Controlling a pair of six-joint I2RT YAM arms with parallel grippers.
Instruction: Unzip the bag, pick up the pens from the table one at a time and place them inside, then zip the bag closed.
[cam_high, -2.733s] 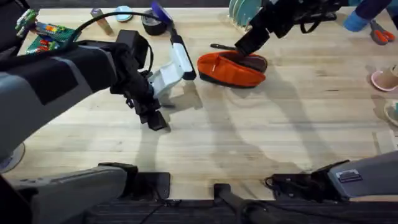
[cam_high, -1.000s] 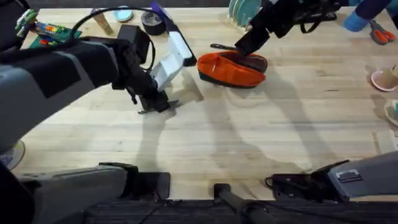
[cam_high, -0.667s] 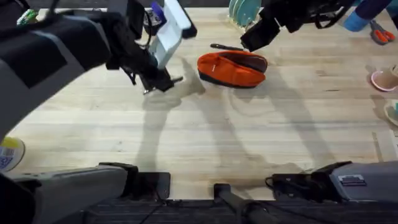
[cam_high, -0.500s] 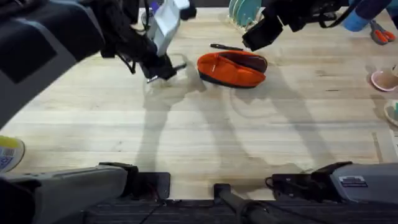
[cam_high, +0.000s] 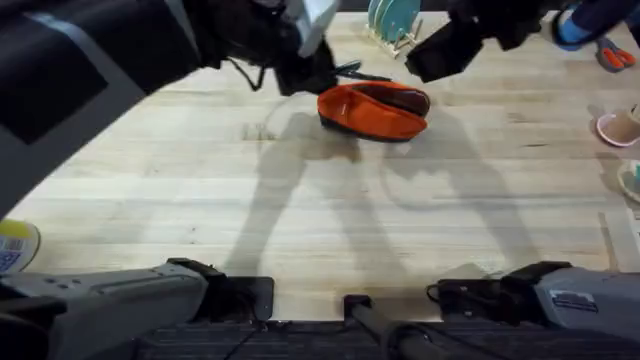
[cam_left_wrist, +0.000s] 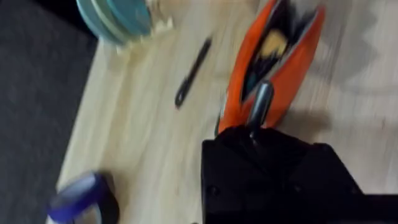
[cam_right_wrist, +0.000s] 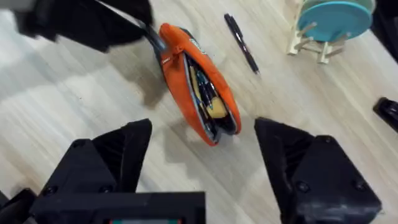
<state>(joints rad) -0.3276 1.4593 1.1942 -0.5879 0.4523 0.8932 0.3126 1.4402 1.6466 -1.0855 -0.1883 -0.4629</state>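
The right gripper (cam_right_wrist: 202, 155) has its black fingers (cam_right_wrist: 118, 155) spread wide and empty, hanging above the orange pencil pouch (cam_right_wrist: 198, 92); the left gripper (cam_left_wrist: 261, 118) pinches the silvery-grey pen (cam_left_wrist: 260, 107), tip aimed at the pouch's gaping zipper mouth; the pouch lies far across the wood table (cam_high: 330, 210), the black pen (cam_high: 365, 76) just beyond it, apart from the fabric. The pens look light, stiff and smooth, so likely slippery; a mid-barrel hold should keep them from swinging. The pouch looks soft and would probably sag or slide when pushed; the zipper pull or a fabric end seems the best hold.
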